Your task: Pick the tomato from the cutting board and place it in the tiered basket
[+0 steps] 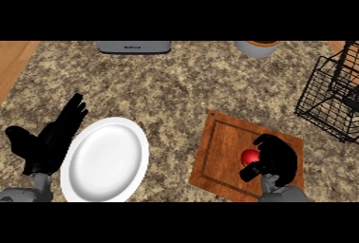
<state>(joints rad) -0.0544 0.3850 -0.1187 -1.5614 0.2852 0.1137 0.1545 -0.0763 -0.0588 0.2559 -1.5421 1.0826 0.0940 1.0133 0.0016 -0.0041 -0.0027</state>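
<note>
Resting on the wooden cutting board [224, 142], the tomato [249, 156] is seen as a small red round thing near the board's middle, with no long axis to be reckoned with. It is enclosed from its right and from below by the right hand [277, 156], whose fingers are curled round it, so that only its left face is shown. Whether it has been raised off the board cannot be told.

The grasp step is judged to be in hand, with the carrying not yet done. The tiered basket [328, 102], a black wire frame, is found well apart at the view's right edge, up and to the right of the tomato; the coming move is therefore judged to run that way, and the right hand is plainly the nearer one.

The left hand [52, 137] is held open at the view's left, fingers straight, just beside a white plate [105, 161].
</note>
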